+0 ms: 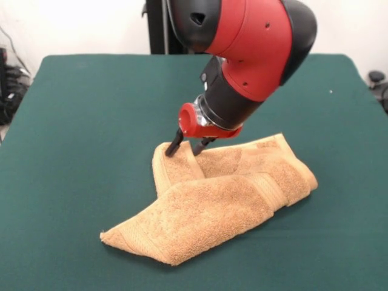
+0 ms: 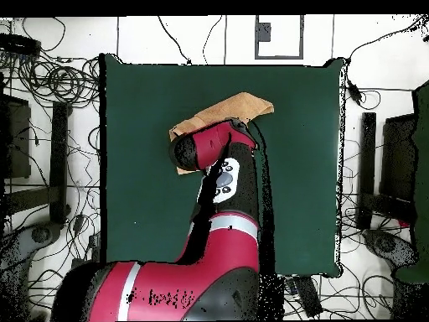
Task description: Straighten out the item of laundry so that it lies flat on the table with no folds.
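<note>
Your gripper is down on the towel: two dark fingers stand wide apart, a wide gap between them, tips pressed into the cloth at its far-left corner. One tip sits at the raised corner fold, the other just inside it. Whether cloth is actually pinched between them, you cannot tell from either view.

The towel lies near the middle of the table, doubled over itself. Its long axis runs diagonally in the front view, from a pointed near-left corner up to a rounded bunch at the right. A thick top layer overlaps a lower one; a paler woven band crosses the fold.

Golden-tan looped terry, soft and bulky. Table surface dark green, matte, felt-like. Overhead, the red arm covers most of the towel.
</note>
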Available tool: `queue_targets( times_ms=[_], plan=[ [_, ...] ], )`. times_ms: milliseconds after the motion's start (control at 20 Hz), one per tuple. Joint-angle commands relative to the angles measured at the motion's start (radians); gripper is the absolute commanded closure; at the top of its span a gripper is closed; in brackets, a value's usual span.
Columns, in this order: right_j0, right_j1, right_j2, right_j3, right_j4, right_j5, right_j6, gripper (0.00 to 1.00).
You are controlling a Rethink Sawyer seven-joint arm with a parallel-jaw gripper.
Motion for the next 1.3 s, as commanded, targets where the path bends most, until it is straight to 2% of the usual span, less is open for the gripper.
queue_targets(
  times_ms=[50, 500, 550, 1300],
  plan=[
    [-0.018, 0.070, 0.128, 0.039, 0.020, -0.038, 0.006, 0.00],
    [-0.006, 0.065, 0.118, 0.043, 0.003, -0.075, 0.021, 0.00],
    [-0.006, 0.062, 0.119, 0.049, -0.001, -0.095, 0.025, 1.00],
    [-0.003, 0.060, 0.113, 0.052, 0.005, -0.096, 0.041, 1.00]
  ],
)
